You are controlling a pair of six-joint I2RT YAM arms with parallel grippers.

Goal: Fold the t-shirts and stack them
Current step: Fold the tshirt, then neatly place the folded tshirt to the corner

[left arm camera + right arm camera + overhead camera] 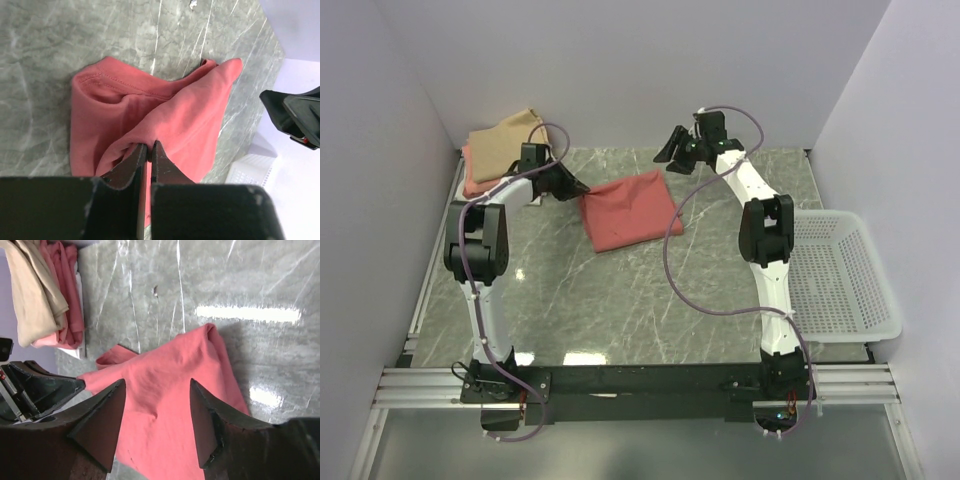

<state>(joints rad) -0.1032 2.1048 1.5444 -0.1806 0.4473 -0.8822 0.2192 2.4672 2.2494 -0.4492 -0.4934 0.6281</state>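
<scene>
A salmon-red t-shirt [628, 210] lies folded on the marble table, also seen in the left wrist view [150, 115] and the right wrist view [170, 405]. My left gripper [572, 186] is shut on its left corner; the fingers [135, 162] pinch a raised fold of cloth. My right gripper [676, 152] is open and empty, held above the shirt's far edge; its fingers [102, 415] frame the cloth. A stack of folded shirts sits at the back left: a tan one [508, 140] on a salmon-pink one [472, 180], with a white one [75, 352] just showing beneath.
A white perforated basket [845, 280] stands at the right edge of the table. Grey walls close in the back and both sides. The left arm's upper link [480, 240] stands near the table's left edge.
</scene>
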